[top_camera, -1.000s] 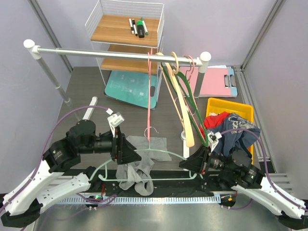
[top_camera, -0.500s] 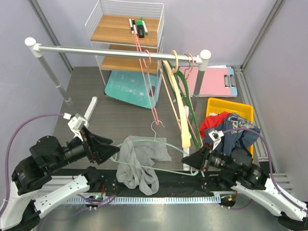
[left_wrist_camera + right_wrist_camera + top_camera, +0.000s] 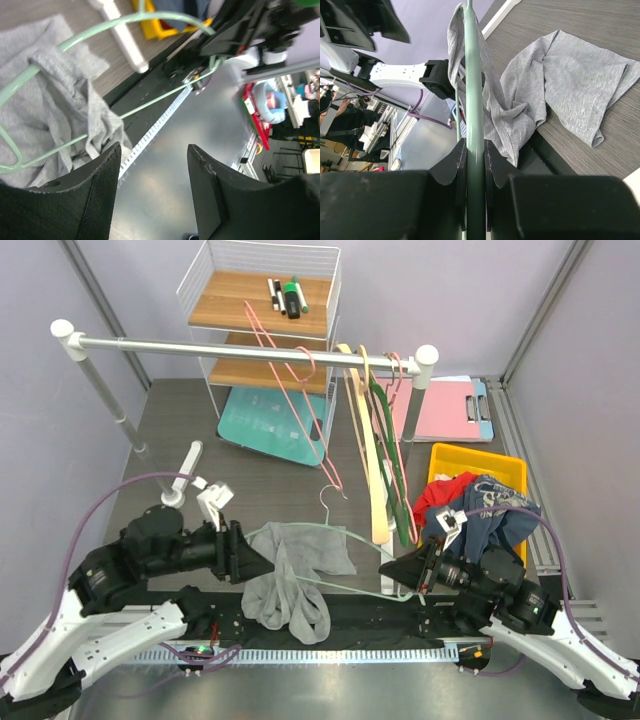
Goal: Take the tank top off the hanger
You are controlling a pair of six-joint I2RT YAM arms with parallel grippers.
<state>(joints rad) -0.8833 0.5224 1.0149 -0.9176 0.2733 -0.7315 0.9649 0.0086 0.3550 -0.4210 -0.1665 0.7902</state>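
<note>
Obs: right gripper (image 3: 405,568) clenched on hanger (image 3: 330,531) at its right end; left gripper (image 3: 255,562) released, empty, just left of tank top (image 3: 290,585). Tank top is draped over the hanger, left of centre. Risk: a strap snags on the hanger's shoulder and the pull wrenches the hanger from the right grip.

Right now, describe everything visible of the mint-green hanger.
The mint-green hanger is thin and plastic-looking, with a curved top, a straight bottom bar and a wiry hook. It sits low over the near edge of the table. The right hand is shut on its right end; the grey tank top drapes its left half.
</note>
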